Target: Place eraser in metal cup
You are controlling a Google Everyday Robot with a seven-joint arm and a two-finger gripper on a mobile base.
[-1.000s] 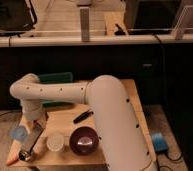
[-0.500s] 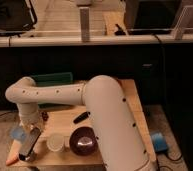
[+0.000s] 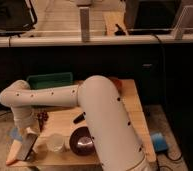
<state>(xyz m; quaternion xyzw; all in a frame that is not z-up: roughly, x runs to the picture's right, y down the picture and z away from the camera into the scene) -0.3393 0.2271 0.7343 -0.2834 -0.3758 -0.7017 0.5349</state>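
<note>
My gripper (image 3: 29, 134) hangs from the white arm over the table's front left corner. The eraser (image 3: 26, 148), a flat dark grey block, sits tilted right under the gripper's tip and touches it. Its lower end is close to the table (image 3: 135, 115) near the front edge. I cannot make out the metal cup; it may be hidden behind the gripper or the eraser.
A white cup (image 3: 55, 142) and a purple bowl (image 3: 82, 140) stand just right of the gripper. Grapes (image 3: 42, 117) and a black-handled utensil (image 3: 80, 118) lie behind them. A green tray (image 3: 50, 80) is at the back left. The arm's bulky white body (image 3: 110, 125) covers the table's middle.
The arm's elbow has moved a little left and down. The gripper and the eraser have moved a little left and toward the front.
</note>
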